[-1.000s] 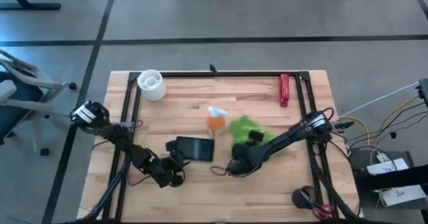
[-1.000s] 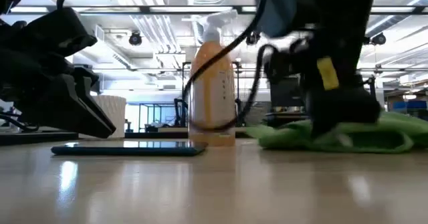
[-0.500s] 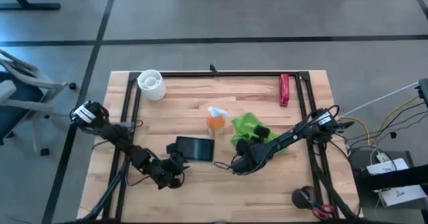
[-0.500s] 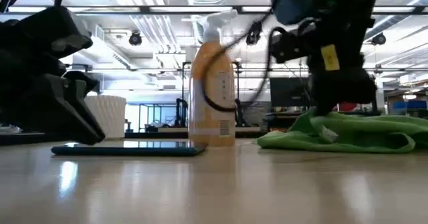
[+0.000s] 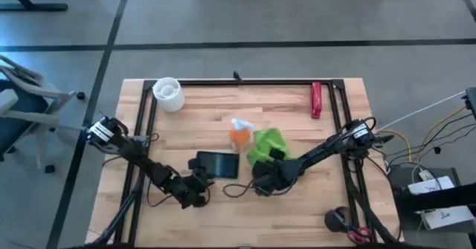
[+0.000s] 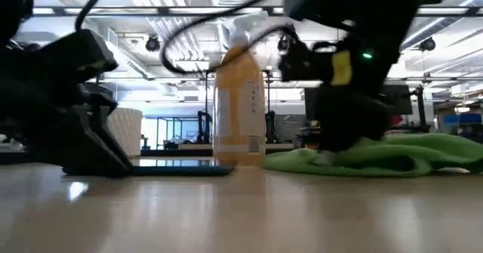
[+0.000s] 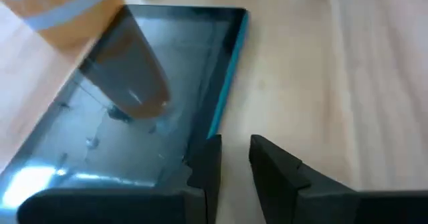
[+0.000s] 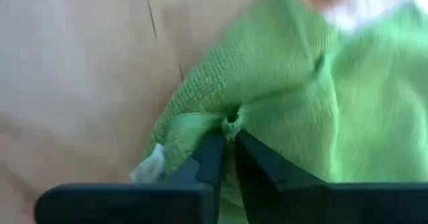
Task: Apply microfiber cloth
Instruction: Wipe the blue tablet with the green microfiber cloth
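Note:
The lime-green microfiber cloth [image 5: 266,142] lies bunched on the table, right of the orange bottle [image 5: 239,134]. My right gripper [image 5: 259,173] is shut on the cloth's near-left edge and shows in the low view over the cloth [image 6: 377,156]. The black slab [image 5: 217,164] lies flat to the left. At the slab's near-left corner my left gripper [image 7: 235,164] stands with a narrow gap between its fingers. One finger is over the slab's edge [image 7: 212,127], the other over bare wood. I cannot tell whether it touches. My right gripper pinches a bunched fold at the cloth's edge [image 8: 231,122] between its two fingers, several layers together. The fingers slant down from the table's right. The cloth lies on the table, slack behind the pinch.
A white cup [image 5: 168,93] stands at the far left. Near the table's far right edge lies a red object [image 5: 316,100]. A black frame [image 5: 238,82] borders the wooden table. A loose cable [image 5: 234,190] lies between the two grippers.
My right gripper, still shut on the cloth, first rose and shifted toward the table's right edge. It then came down and dragged the cloth left toward the bottle and the slab. The cloth has bunched up. My left gripper has moved slightly right, closer to the slab.

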Tool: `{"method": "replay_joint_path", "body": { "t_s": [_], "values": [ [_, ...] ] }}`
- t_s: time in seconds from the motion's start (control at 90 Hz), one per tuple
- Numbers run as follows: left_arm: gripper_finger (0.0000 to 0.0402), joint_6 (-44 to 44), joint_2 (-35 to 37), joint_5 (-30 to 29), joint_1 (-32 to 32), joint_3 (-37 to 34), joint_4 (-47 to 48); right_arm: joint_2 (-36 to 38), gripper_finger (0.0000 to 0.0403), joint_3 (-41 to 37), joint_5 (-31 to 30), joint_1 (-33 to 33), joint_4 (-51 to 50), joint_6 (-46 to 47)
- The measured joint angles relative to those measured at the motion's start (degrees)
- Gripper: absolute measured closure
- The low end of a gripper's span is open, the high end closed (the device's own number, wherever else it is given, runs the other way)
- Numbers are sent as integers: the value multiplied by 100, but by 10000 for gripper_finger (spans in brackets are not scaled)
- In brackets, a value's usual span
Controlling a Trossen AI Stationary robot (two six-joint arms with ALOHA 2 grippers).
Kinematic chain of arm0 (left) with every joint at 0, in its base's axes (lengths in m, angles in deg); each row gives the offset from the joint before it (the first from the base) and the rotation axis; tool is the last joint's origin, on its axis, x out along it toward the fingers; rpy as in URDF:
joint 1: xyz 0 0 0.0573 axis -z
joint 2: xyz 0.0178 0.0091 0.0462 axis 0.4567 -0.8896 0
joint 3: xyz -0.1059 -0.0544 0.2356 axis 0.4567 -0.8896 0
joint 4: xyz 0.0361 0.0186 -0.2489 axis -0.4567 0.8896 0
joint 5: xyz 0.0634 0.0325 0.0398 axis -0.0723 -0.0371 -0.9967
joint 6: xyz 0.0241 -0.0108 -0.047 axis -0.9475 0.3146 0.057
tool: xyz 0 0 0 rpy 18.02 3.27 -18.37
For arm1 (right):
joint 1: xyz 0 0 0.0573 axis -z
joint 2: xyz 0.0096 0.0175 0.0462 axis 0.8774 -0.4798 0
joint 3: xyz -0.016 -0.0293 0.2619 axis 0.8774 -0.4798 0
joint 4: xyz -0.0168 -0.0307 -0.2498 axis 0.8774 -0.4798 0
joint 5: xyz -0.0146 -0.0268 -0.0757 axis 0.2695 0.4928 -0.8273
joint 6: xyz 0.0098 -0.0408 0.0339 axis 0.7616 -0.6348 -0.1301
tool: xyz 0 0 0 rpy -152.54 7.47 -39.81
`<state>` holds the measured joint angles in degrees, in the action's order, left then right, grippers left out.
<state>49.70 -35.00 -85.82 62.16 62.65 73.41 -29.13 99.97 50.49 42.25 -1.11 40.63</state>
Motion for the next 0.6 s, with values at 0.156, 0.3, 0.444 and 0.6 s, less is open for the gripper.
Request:
{"method": "replay_joint_path", "body": {
  "t_s": [0.156, 0.3, 0.444, 0.6],
  "values": [
    [339, -167, 31, 62, -71, 13, 30, 0, 374, 372, -624, 265, -623, -194],
    [336, -190, 171, 377, -41, 13, 128, 2, 375, 839, -746, 357, -1195, -389],
    [340, -194, 337, 543, -28, 13, 140, 59, 374, 1570, -755, 300, -1993, -475],
    [338, -176, 452, 543, 7, 12, 25, 337, 379, 1996, -892, 115, -2019, -580]
  ]
}}
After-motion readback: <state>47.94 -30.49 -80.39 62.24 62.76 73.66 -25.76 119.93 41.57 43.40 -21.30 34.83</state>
